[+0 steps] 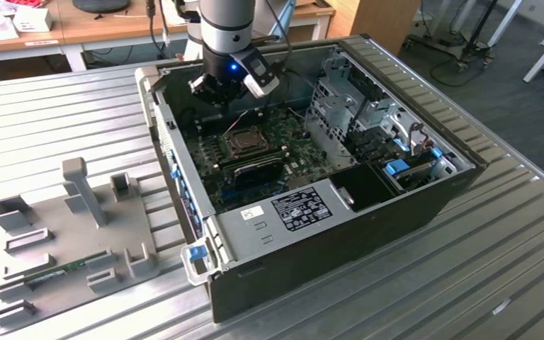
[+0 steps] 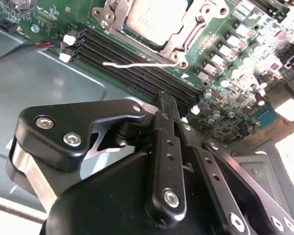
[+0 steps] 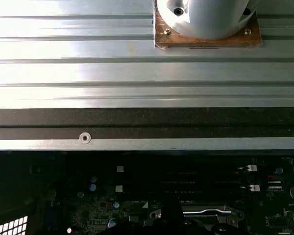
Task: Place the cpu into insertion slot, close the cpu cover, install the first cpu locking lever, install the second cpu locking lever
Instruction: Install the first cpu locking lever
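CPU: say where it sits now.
The cpu lies in the insertion slot in the second wrist view, beside the long memory slots on the green motherboard.

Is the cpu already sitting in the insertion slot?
Yes: in the second wrist view the cpu lies flat in the insertion slot, with the cpu cover framing it.

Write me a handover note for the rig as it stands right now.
Hand: looks shut, holding nothing, hovering over the memory slots beside the socket.
Parts: cpu sits in the insertion slot; cpu cover appears down around it.
Done: placement, and apparently the cover.
Left: lever locking. A thin wire lever lies out across the memory slots, seemingly unlatched.
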Controlling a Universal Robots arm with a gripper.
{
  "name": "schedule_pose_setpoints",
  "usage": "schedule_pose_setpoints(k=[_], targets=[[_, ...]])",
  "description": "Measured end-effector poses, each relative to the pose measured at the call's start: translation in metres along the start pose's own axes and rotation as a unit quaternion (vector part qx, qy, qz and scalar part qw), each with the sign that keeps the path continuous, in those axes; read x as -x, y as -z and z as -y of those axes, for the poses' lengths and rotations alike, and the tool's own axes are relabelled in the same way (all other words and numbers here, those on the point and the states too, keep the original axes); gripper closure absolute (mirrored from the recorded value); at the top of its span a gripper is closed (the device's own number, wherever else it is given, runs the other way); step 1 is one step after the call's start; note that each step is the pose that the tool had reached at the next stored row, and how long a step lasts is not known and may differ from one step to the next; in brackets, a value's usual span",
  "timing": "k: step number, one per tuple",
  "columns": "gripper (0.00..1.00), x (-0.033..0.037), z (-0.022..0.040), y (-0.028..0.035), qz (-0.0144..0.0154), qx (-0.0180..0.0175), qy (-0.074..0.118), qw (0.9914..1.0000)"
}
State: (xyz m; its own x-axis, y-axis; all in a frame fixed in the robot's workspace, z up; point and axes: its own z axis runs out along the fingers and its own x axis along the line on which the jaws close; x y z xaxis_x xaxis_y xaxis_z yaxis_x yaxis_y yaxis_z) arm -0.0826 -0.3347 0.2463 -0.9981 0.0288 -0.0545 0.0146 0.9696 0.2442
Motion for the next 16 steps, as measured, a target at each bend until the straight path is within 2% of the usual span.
schedule_pose_setpoints(k=[4,16], targets=[[0.9,0.0032,0.0018,-0.0061,0.0,0.0002,0.0,1.0],[0.9,0.0176,0.0035,-0.014,-0.0001,0.0,0.0,1.0]])
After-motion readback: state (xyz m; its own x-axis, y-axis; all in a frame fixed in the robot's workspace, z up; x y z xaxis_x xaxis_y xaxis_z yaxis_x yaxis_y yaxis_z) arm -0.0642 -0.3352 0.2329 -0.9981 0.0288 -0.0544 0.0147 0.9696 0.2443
